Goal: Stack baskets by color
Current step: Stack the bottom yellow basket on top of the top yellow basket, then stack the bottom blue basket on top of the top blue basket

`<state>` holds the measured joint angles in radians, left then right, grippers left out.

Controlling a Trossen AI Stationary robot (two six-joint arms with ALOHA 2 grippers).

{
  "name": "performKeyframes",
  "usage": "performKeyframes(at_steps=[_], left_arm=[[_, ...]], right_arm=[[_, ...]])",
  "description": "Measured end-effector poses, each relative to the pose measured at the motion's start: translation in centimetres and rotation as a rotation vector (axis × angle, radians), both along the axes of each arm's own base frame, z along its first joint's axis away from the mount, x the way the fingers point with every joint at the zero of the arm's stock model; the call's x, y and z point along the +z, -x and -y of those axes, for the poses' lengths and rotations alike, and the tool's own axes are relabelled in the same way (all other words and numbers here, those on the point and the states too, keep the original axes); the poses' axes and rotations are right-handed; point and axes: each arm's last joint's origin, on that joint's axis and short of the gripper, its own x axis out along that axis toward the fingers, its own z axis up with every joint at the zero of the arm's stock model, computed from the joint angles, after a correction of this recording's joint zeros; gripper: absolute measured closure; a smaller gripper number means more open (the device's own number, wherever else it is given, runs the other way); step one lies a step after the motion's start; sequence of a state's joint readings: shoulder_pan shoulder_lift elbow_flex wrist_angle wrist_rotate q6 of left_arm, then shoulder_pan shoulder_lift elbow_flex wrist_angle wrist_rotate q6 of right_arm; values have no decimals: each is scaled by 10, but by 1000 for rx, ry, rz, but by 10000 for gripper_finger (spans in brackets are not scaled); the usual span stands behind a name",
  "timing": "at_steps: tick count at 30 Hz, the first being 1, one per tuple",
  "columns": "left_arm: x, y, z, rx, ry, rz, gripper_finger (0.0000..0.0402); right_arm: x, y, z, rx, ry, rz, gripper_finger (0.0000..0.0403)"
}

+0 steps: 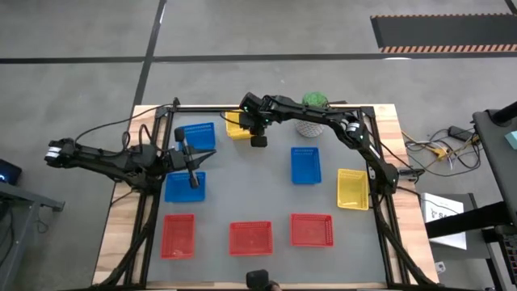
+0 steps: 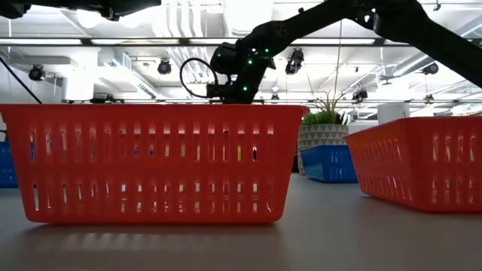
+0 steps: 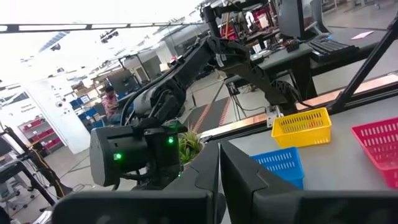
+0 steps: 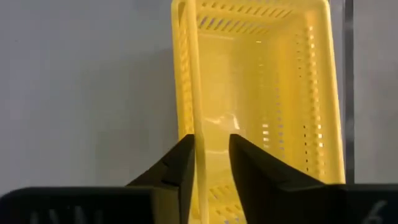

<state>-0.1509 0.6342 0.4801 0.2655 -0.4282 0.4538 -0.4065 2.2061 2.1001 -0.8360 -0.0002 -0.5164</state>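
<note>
at the far side of the table (image 1: 266,187), right end effector (image 4: 213,163) straddles the wall of a yellow basket (image 4: 255,93), fingers apart, one on each side of it. left end effector (image 1: 192,181) sits closed above a blue basket (image 1: 185,187); three red baskets (image 1: 251,237) line the near edge.

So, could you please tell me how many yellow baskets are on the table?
2 visible: one yellow basket at the far edge beside the right gripper, whose fingers straddle its wall, and another yellow basket near the right edge. The arm may hide more.
</note>
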Motion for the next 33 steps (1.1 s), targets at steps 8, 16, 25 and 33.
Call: performKeyframes(at_steps=[8, 16, 25, 33], left_arm=[[1, -1, 0, 3, -21, 8, 402], [0, -5, 1, 3, -21, 12, 402], [-4, -17, 3, 2, -26, -15, 402], [-7, -30, 5, 3, -22, 3, 402]], right_arm=[[36, 16, -11, -61, -99, -53, 281], [53, 34, -58, 13, -236, -94, 318], [56, 61, -116, 121, -190, 94, 361], [48, 107, -145, 148, -168, 321, 367]])
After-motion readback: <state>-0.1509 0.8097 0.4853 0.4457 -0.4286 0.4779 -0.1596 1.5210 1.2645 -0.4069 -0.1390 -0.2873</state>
